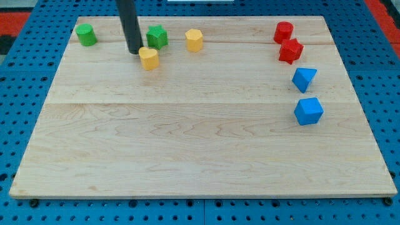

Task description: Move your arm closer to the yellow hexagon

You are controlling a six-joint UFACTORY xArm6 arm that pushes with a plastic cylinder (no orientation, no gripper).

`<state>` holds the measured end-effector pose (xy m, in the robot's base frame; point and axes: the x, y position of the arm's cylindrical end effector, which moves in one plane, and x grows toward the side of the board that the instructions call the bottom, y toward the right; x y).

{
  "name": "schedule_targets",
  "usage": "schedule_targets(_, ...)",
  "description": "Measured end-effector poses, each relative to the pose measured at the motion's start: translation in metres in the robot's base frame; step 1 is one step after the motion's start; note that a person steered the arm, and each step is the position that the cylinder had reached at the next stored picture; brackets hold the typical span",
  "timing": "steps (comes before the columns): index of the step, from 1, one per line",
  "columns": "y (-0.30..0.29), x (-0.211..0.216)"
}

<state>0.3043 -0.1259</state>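
The yellow hexagon (194,40) sits near the view's top edge of the wooden counter (187,150), a little left of centre; it is a plain pale-yellow block with flat facets and a lighter top face. Just to its left stands a green block (157,37), probably star-shaped, though its outline is too small to be sure. Below and left of that lies a second yellow block (149,58) of unclear shape. My tip (134,51) rests just at this second yellow block's left side, close enough that contact cannot be ruled out, with the green block between it and the hexagon. The arm ends in a bare dark rod rather than a gripper and has hold of nothing. Further left is a green cylinder (86,34). At the view's right are a red cylinder (283,32), a red block (290,50), a blue wedge-like block (304,79) and a blue cube (309,110).
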Motion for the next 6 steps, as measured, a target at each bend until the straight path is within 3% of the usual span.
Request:
schedule_targets(1, 0.004, 0.003)
schedule_targets(4, 0.179, -0.006)
schedule_targets(5, 0.184, -0.054)
schedule_targets(6, 0.166, -0.065)
